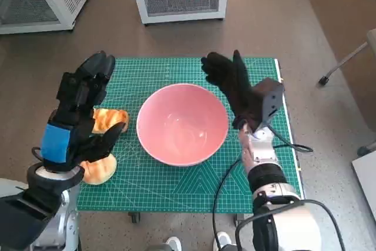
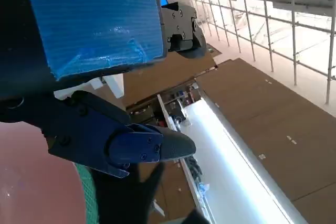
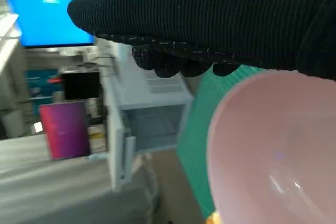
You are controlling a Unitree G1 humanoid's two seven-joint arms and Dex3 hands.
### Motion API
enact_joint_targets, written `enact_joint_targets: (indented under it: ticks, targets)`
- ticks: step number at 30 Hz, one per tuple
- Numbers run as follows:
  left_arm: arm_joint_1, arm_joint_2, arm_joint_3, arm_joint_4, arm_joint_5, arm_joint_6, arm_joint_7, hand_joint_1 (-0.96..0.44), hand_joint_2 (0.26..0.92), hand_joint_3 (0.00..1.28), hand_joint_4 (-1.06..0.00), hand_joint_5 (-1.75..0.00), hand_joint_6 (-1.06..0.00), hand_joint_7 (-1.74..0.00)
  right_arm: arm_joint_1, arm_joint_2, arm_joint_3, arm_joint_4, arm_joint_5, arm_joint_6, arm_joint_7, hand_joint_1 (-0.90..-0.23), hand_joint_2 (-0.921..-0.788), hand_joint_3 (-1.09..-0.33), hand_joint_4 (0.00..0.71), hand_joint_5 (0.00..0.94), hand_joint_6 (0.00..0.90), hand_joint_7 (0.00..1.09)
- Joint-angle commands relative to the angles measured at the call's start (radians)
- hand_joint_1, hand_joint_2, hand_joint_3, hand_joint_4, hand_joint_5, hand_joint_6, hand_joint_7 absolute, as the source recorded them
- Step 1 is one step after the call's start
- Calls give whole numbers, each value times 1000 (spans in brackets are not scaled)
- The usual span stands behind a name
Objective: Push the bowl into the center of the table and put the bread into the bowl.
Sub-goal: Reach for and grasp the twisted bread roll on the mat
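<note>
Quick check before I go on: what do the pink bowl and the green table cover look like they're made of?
The bowl looks like smooth, glossy plastic or melamine: even pink colour with soft highlights inside; glazed ceramic can't be ruled out. The green cover looks like a matte rubbery cutting mat, going by its printed white grid lines and flat, non-reflective surface.

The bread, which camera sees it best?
The head view: the bread lies on the green mat beside the pink bowl, partly under the left robot hand. The left wrist view doesn't show it. The right wrist view shows only an orange sliver by the bowl's rim.
</note>
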Motion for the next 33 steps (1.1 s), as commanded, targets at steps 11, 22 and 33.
enact_joint_targets:
  ticks: [11, 22, 33]
  targets:
    - [-36, -3, 5, 12, -15, -10, 7, -622, 921, 384, -187, 0, 1, -569, 47, 3, -58, -125, 193, -248, 362, -647, -921, -602, 263, 0, 378, 0]
    - [-42, 37, 36, -32, -33, 8, -10, -583, 921, 373, -187, 0, 1, -571, 125, 8, -45, -240, 303, -248, 542, -626, -921, -629, 262, 0, 360, 0]
    - [21, 328, 187, -250, 142, 227, -113, -488, 862, 121, -139, -1, 1, -357, 160, 8, -35, -300, 334, -216, 565, -624, -921, -601, 254, 0, 363, 2]
